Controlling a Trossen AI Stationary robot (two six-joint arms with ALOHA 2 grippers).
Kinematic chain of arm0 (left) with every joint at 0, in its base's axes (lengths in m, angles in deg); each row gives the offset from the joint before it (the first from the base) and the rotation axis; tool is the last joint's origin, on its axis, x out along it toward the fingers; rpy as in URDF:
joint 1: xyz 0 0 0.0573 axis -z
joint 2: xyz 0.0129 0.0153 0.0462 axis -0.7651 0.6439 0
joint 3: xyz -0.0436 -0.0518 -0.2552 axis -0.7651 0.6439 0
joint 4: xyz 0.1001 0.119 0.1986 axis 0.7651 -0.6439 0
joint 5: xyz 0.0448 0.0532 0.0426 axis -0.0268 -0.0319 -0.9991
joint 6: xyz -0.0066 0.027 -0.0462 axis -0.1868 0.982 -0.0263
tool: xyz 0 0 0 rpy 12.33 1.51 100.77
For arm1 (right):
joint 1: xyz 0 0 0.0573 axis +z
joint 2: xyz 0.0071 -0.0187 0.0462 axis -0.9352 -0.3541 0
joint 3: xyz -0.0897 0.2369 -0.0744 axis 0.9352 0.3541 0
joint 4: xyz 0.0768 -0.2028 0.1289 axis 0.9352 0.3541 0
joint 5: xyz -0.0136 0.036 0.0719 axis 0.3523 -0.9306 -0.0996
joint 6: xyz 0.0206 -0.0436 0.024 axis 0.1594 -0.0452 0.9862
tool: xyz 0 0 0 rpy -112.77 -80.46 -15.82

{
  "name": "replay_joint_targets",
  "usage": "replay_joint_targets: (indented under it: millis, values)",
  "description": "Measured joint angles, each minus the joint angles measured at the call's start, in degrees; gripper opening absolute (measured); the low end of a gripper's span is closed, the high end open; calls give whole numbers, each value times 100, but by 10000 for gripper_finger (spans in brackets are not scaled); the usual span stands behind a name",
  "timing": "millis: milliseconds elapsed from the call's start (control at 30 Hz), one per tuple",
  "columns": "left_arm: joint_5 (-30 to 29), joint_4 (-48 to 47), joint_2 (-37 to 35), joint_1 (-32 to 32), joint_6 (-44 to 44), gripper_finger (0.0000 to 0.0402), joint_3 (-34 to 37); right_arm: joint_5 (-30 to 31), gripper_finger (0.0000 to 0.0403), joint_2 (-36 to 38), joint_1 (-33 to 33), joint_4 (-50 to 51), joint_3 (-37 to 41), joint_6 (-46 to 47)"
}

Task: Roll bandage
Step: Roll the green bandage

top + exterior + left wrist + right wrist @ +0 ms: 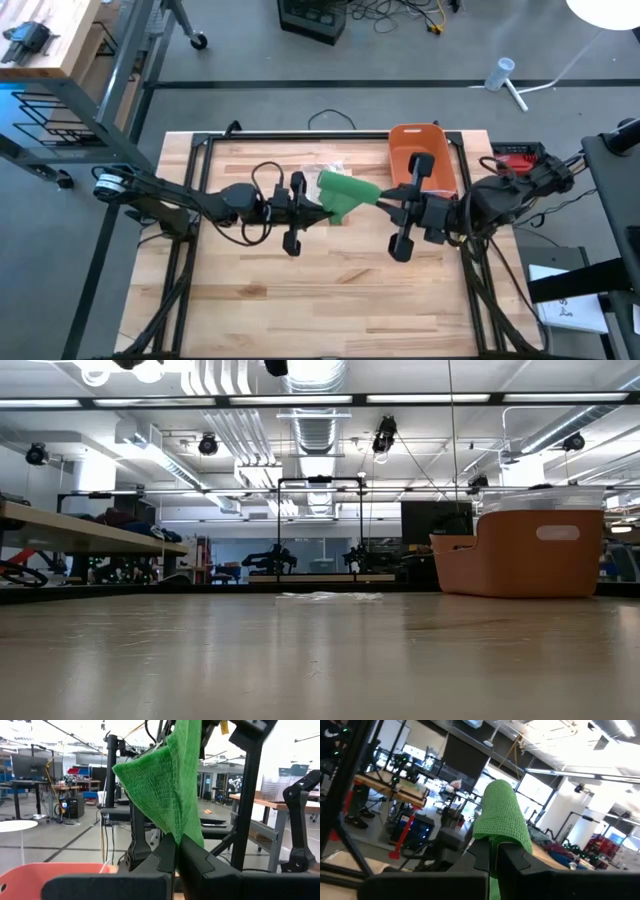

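Green stretchy woven bandage (345,194) is strung up in the air between both pincers, above the middle of the wooden bench (300,310) and a bit toward its back edge. Left gripper (322,212) is clenched on one end of it; in the left wrist view you can see its fingers (197,862) pinched together with the green fabric rising straight out of them. Right gripper (385,206) is clamped on the other end, cloth bunched over its closed fingers (507,860) in the right wrist view. Both arms reach in from the bench's side edges and nearly meet. Just behind the right gripper, by the back edge toward the right corner, sits an orange plastic bin (420,160). Something pale and crinkly (322,168), maybe a wrapper, lies near the back edge too.
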Motion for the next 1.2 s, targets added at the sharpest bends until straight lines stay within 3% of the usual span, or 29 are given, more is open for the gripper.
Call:
replay_joint_targets:
  millis: [267, 633, 933, 1200]
  values:
    - [-374, 268, -283, 20, -84, 1, 606, 409, 3, 195, 11, 17, -67, -246]
    - [-638, 1746, -941, 24, -410, 0, 2009, 455, 3, 494, 11, 13, -70, -414]
    - [-442, 1691, -1405, 39, -265, 0, 2401, 888, 3, 516, 11, -8, -70, -557]
    - [-222, 839, -2104, 42, 111, 0, 2465, 934, 3, 628, 11, -91, -100, -593]
